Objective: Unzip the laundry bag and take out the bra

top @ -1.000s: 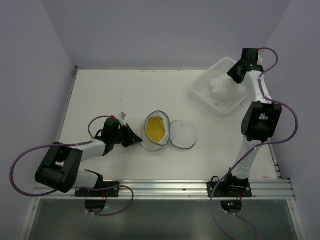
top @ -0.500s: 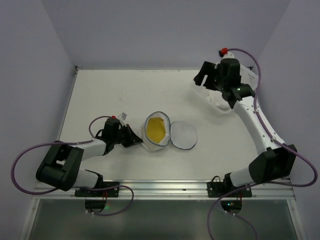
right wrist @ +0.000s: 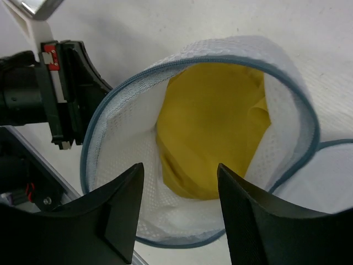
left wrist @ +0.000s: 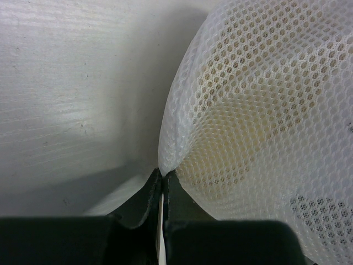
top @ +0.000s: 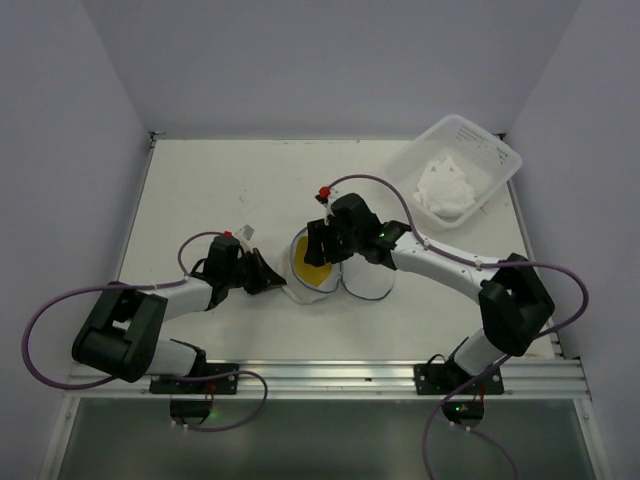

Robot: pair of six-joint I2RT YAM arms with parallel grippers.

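The laundry bag lies unzipped at the table's middle, its round lid flipped open to the right. A yellow bra sits inside; in the right wrist view the bra fills the bag within its grey-blue zipper rim. My left gripper is shut on the bag's mesh wall at its left side; the left wrist view shows the mesh pinched in my left gripper. My right gripper is open above the bag's mouth, and the right wrist view shows it over the bra, empty.
A clear-white plastic tub with white cloth in it stands at the back right. The table's near edge has a metal rail.
My right arm has swung from the tub at the back right down and left to the bag's open mouth. The left gripper and the bag have not moved.
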